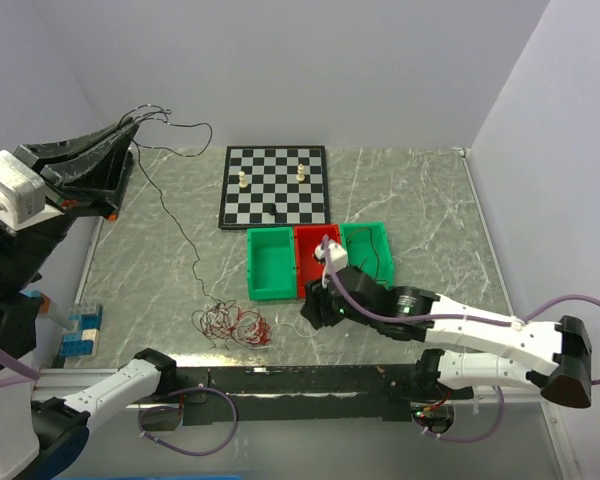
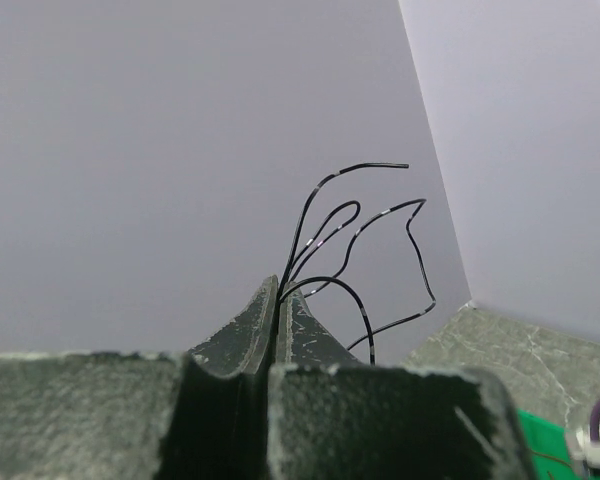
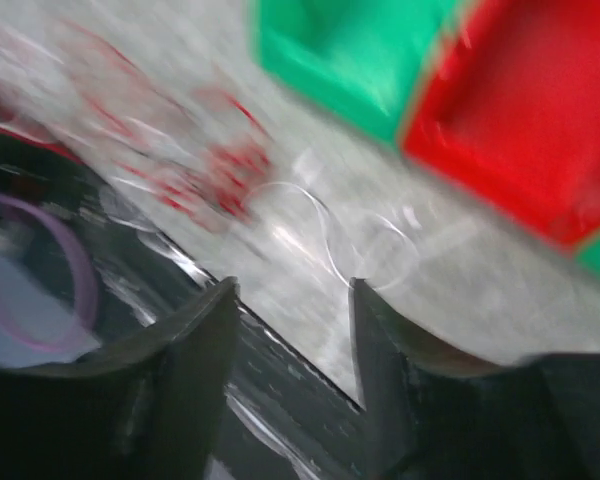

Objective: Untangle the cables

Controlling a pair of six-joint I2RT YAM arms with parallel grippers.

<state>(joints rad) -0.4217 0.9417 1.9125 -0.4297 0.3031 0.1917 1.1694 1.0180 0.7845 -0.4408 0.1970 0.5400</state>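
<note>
Clamping left fingers [image 2: 278, 312]: are pinching black cable [image 2: 365, 167] curling toward 12 o'clock.
Right fingers [image 3: 215, 320]: are standing apart above white cable [image 3: 325, 225].
Red cables [image 1: 235, 323]: are lying on desk [image 1: 430, 200], 7 o'clock of green bin [image 1: 251, 263].

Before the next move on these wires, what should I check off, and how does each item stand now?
1. Left jaws shut on the black wire: ok.
2. Right jaws open, nothing between them: ok.
3. Black wire clear of the pile of red wires: not ok, its lower end runs into the pile.
4. Red wires separated: not ok, they lie in one knot.
5. White wire free of the pile: cannot tell, the right wrist view is blurred.
</note>
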